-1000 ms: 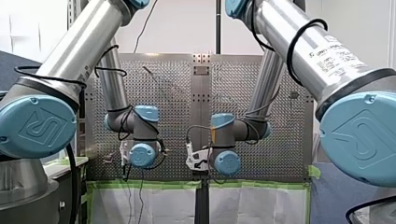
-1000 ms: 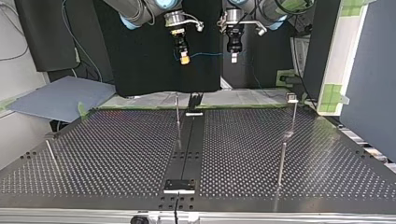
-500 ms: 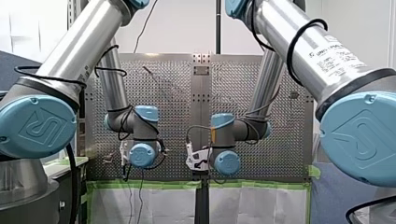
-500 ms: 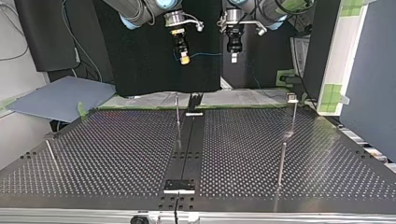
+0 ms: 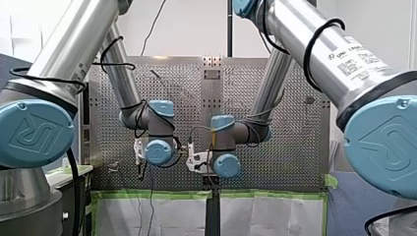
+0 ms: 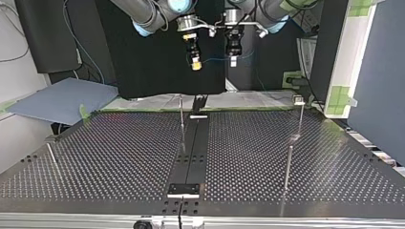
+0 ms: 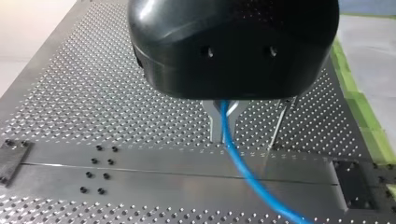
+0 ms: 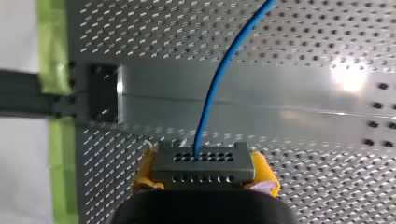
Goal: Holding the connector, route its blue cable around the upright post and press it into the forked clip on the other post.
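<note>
Between right jaws: connector [image 8: 203, 163], cable [image 8: 219, 79] trailing.

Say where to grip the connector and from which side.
Grip the connector by its two short ends, coming from behind, opposite the holed face where the blue cable exits. The wide block offers parallel end faces and the cable stays free. My right gripper clamps it so with yellow pads.

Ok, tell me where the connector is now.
The connector sits clamped between my right gripper's yellow pads in the right wrist view, the blue cable leaving its face.
</note>
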